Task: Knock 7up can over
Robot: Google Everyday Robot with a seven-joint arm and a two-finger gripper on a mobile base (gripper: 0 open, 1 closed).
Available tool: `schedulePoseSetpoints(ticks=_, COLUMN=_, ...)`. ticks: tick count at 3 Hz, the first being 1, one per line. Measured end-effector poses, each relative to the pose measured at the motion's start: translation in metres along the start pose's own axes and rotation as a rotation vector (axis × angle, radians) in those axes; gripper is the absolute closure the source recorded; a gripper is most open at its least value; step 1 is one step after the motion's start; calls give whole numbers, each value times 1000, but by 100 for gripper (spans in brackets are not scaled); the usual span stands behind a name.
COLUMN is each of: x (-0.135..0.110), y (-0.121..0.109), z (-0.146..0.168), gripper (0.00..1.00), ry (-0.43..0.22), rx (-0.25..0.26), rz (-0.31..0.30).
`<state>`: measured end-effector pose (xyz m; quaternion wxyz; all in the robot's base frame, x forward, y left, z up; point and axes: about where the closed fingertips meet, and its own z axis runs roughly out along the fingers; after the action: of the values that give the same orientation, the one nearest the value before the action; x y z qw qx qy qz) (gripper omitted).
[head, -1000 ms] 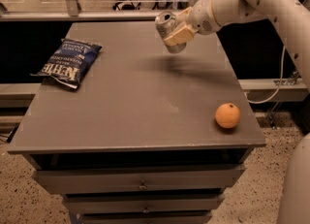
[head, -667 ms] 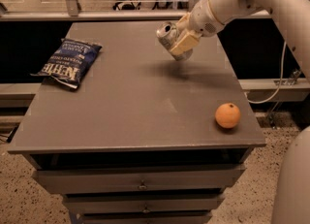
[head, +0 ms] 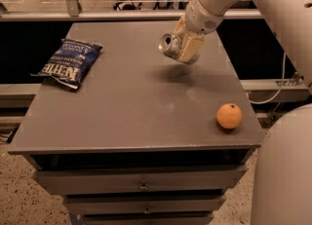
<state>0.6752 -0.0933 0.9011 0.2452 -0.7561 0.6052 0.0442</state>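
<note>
The 7up can [head: 170, 46] is a small silver can, tipped on its side with its silver top facing left. It hangs above the grey table [head: 126, 97], with its shadow on the surface just below it. My gripper [head: 187, 48] reaches in from the upper right and is shut around the can's body; its tan fingers [head: 191, 47] cover most of the can's side, so the green and red markings are hidden.
A blue chip bag [head: 70, 62] lies flat at the table's left side. An orange [head: 229, 116] sits near the front right corner. The table's front edge has drawers below it. My arm's white body fills the right side of the view.
My gripper has carried the can forward and down over the table's right-middle area. The can has tipped further, so its top now faces left. The bag and the orange have not moved.
</note>
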Motion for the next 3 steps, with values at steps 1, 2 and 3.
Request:
schedulePoseSetpoints(ticks=1, x=-4, y=9, z=6, gripper=100, ry=80, rx=-64, rz=-105)
schedulePoseSetpoints(ticks=2, x=-10, y=24, z=17, gripper=90, ry=160, rx=-145, rz=-229)
schedulePoseSetpoints(ticks=3, x=-15, y=39, z=29, gripper=66, ry=218, rx=-217, rz=-329)
